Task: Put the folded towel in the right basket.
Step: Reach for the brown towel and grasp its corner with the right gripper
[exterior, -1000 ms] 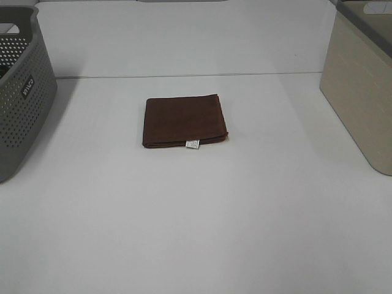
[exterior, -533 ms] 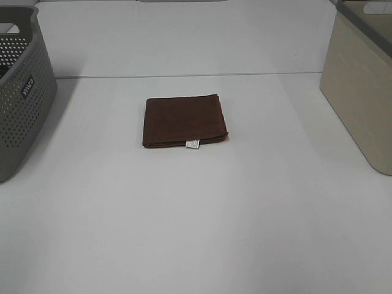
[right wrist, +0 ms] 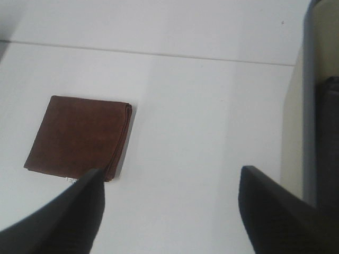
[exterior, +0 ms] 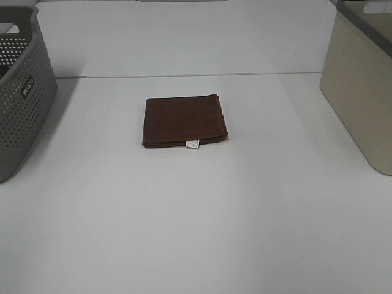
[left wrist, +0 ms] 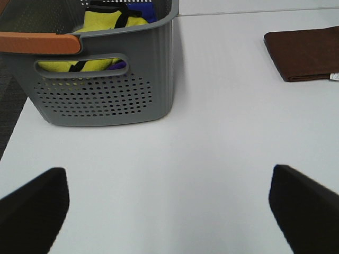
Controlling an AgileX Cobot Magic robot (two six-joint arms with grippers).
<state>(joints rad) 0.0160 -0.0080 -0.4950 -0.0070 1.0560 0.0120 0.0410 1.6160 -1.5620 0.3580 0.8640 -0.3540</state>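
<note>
A folded brown towel [exterior: 184,120] with a small white tag lies flat on the white table, near the middle. It also shows in the left wrist view [left wrist: 307,53] and the right wrist view [right wrist: 79,135]. The right basket [exterior: 361,86] is beige and stands at the table's right edge; its wall shows in the right wrist view [right wrist: 296,116]. My left gripper [left wrist: 169,203] is open and empty, above bare table near the grey basket. My right gripper [right wrist: 169,209] is open and empty, between the towel and the beige basket. Neither arm shows in the exterior high view.
A grey perforated basket [exterior: 21,92] stands at the left edge. In the left wrist view [left wrist: 106,69] it holds yellow and blue cloth and has an orange handle.
</note>
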